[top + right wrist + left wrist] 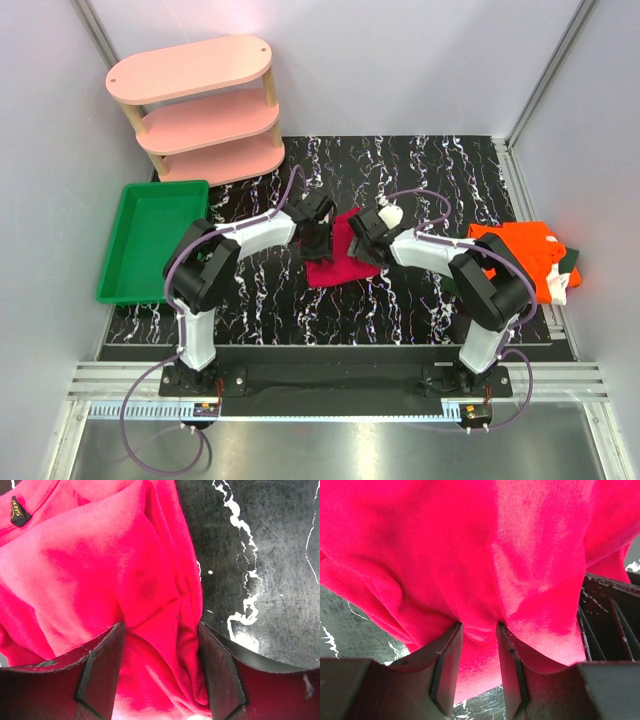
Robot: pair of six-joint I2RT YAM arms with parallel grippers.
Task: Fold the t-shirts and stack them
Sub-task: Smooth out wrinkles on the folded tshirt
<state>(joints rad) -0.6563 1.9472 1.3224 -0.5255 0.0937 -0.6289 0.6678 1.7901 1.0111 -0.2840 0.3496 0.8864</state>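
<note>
The crimson t-shirt [340,264] lies partly folded on the black marbled table, between both arms. My left gripper [316,240] is at its left edge. In the left wrist view, that gripper [479,627] is part open, with the crimson cloth [495,545] between the fingers. My right gripper [362,243] is at the shirt's upper right edge. Seen from the right wrist, it [161,627] stands open, straddling the shirt's layered edge [90,570]. The orange t-shirt [520,250] lies at the far right, over a dark green one [571,262].
A green plastic tray [150,240] sits at the left side of the table. A pink three-tier shelf [200,100] stands at the back left. White walls close in the table on both sides. A small black size tag [19,511] shows on the crimson cloth.
</note>
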